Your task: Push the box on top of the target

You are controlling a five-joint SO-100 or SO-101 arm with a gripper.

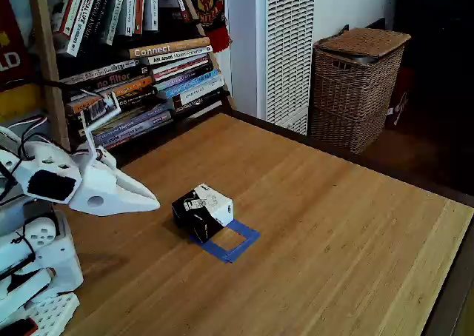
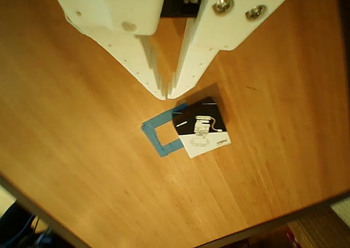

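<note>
The white jaws (image 1: pixel 152 201) hang closest to the fixed camera, at the left of the wooden counter (image 1: pixel 326 232), their tips pressed nearly together with a thin slit between them and nothing held. In the other view the jaws (image 2: pixel 167 93) enter from the top edge, tips drawn to a point above the wood.

Just beyond the tips sits the box (image 1: pixel 202 210), black-sided with a white top and printed graphics; it does not touch the jaws. In the other view the box (image 2: pixel 200 127) lies just below and right of the tips.

Past the box, on the side away from the jaws in the fixed view, lies the target (image 1: pixel 232 240), a blue tape square with bare wood in its middle. The box covers one edge of it and most of the square stays uncovered. In the other view the target (image 2: pixel 158 137) shows left of the box.

Farther back stand stacked books (image 1: pixel 148 84) on a shelf, a white louvred panel (image 1: pixel 289 47) and a wicker basket (image 1: pixel 355 92).
</note>
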